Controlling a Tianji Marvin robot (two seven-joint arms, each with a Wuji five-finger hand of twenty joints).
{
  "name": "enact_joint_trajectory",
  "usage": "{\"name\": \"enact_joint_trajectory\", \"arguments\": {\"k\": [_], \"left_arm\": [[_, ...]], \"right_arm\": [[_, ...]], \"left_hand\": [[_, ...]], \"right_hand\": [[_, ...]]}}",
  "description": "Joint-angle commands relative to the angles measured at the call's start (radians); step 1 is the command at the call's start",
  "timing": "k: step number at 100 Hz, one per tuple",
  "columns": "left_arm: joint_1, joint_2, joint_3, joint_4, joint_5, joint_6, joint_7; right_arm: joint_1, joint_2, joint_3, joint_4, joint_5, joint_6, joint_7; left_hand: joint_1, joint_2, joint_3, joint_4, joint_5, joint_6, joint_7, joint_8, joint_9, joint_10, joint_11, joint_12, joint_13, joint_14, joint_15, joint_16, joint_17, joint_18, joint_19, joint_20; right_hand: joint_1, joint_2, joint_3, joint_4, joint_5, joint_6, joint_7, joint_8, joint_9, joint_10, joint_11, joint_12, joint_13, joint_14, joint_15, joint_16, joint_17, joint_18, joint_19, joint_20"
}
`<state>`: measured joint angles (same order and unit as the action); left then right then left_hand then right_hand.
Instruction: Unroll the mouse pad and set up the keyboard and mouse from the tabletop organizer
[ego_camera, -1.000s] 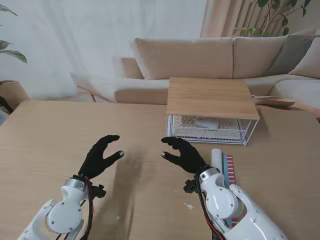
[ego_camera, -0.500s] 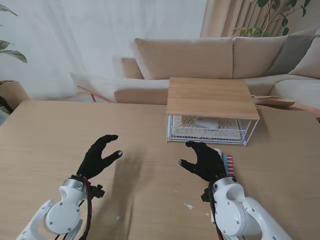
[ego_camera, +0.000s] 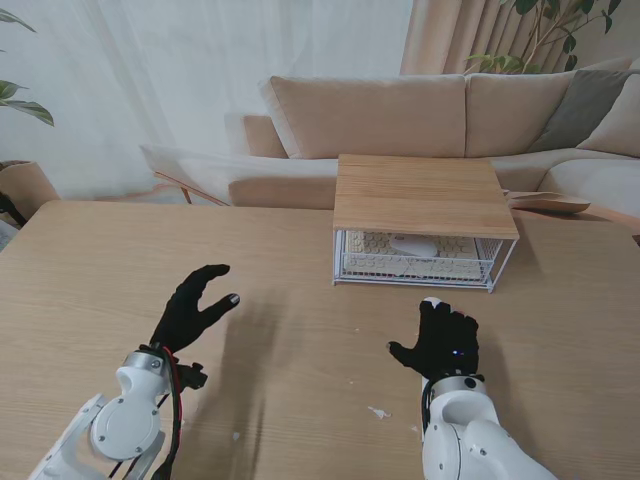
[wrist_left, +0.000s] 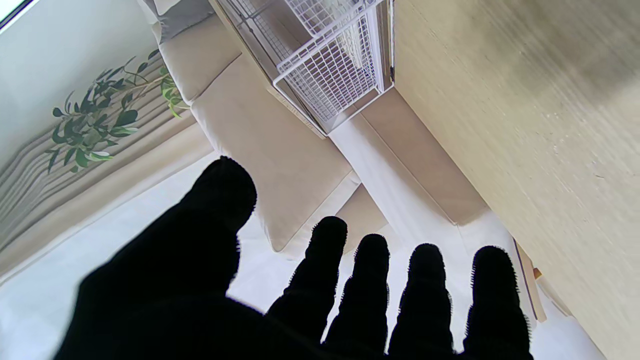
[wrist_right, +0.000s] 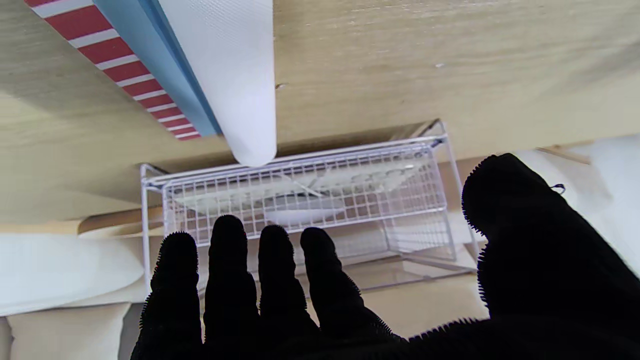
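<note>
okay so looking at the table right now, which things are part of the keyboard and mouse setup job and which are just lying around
Part of the job:
rolled mouse pad, under the right hand
organizer
keyboard in its wire basket
mouse on the keyboard

Just lying about:
sofa
plants
crumbs on the table

Wide bare tabletop (ego_camera: 290, 300) is seen betw. left hand (ego_camera: 192, 308) and right hand (ego_camera: 443, 339) — nothing is found in that lane. Far side, right of centre, is blocked by the wire organizer (ego_camera: 417, 258) w/ wood top; its front mesh is closed, keyboard (ego_camera: 375, 243) and mouse (ego_camera: 413, 245) are shut in behind it. Rolled mouse pad (wrist_right: 227, 75) is lying directly under right hand, end pointed at organizer — a narrow strip of table is left betw. them. Left half of table is unobstructed.
</note>
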<state>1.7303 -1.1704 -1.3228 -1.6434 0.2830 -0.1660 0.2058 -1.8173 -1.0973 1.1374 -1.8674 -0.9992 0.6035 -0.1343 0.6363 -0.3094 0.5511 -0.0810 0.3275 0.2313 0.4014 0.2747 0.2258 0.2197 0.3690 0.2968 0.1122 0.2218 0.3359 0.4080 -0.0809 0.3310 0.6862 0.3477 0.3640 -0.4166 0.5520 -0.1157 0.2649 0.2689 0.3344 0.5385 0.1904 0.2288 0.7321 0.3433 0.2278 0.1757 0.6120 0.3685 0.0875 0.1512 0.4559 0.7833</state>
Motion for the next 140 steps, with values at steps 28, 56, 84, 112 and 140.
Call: {"name": "enact_joint_trajectory", "arguments": {"k": [28, 56, 84, 112, 140], "left_arm": [[-0.007, -0.01, -0.005, 0.017, -0.046, 0.016, -0.016], [-0.008, -0.01, 0.003, 0.016, -0.05, 0.021, -0.017], [-0.008, -0.011, -0.002, 0.019, -0.047, 0.017, -0.014], [-0.009, -0.012, -0.005, 0.021, -0.048, 0.018, -0.01], [-0.013, -0.011, -0.002, 0.026, -0.047, 0.021, -0.013]], "right_arm": [[0.13, 0.01, -0.082, 0.076, -0.077, 0.215, 0.164], [0.197, 0.004, -0.102, 0.161, 0.026, 0.253, 0.148], [0.264, 0.009, -0.15, 0.224, 0.051, 0.3, 0.175], [0.3, 0.006, -0.177, 0.28, 0.074, 0.327, 0.162], [0.337, 0.012, -0.21, 0.312, 0.113, 0.337, 0.192]], "left_hand": [[-0.01, 0.021, -0.011, 0.033, -0.024, -0.007, -0.014, -0.01, -0.021, -0.03, -0.01, -0.01, -0.027, -0.012, -0.032, 0.009, -0.007, 0.0, -0.045, 0.008], [-0.01, 0.022, -0.012, 0.034, -0.026, -0.006, -0.015, -0.011, -0.022, -0.028, -0.013, -0.012, -0.03, -0.012, -0.042, 0.009, -0.006, 0.0, -0.053, 0.014], [-0.01, 0.019, -0.012, 0.034, -0.027, -0.006, -0.014, -0.011, -0.022, -0.028, -0.014, -0.012, -0.029, -0.012, -0.042, 0.014, -0.006, 0.001, -0.057, 0.018], [-0.009, 0.019, -0.011, 0.034, -0.027, -0.005, -0.014, -0.011, -0.022, -0.027, -0.013, -0.012, -0.029, -0.012, -0.041, 0.018, -0.006, 0.001, -0.059, 0.025], [-0.009, 0.017, -0.011, 0.034, -0.027, -0.006, -0.014, -0.011, -0.022, -0.029, -0.012, -0.011, -0.028, -0.011, -0.041, 0.02, -0.006, 0.001, -0.061, 0.029]], "right_hand": [[-0.054, -0.029, -0.009, 0.035, 0.003, 0.081, -0.03, 0.071, -0.016, 0.077, 0.092, 0.022, 0.008, 0.055, 0.126, 0.063, 0.014, -0.024, 0.182, 0.03], [-0.088, -0.04, 0.018, 0.03, 0.089, 0.098, -0.027, 0.085, 0.07, 0.117, 0.119, 0.039, 0.099, 0.085, 0.173, 0.088, 0.01, -0.005, 0.518, -0.22], [-0.066, -0.052, 0.013, 0.03, 0.098, 0.094, -0.029, 0.082, 0.08, 0.118, 0.138, 0.048, 0.127, 0.078, 0.188, 0.097, 0.029, -0.007, 0.557, -0.236], [-0.013, -0.047, 0.01, 0.036, 0.096, 0.083, -0.028, 0.08, 0.076, 0.108, 0.146, 0.051, 0.125, 0.072, 0.192, 0.1, 0.024, -0.012, 0.567, -0.251], [0.033, -0.047, 0.0, 0.044, 0.107, 0.068, -0.017, 0.078, 0.091, 0.099, 0.152, 0.053, 0.141, 0.066, 0.197, 0.104, 0.037, -0.018, 0.581, -0.259]]}}
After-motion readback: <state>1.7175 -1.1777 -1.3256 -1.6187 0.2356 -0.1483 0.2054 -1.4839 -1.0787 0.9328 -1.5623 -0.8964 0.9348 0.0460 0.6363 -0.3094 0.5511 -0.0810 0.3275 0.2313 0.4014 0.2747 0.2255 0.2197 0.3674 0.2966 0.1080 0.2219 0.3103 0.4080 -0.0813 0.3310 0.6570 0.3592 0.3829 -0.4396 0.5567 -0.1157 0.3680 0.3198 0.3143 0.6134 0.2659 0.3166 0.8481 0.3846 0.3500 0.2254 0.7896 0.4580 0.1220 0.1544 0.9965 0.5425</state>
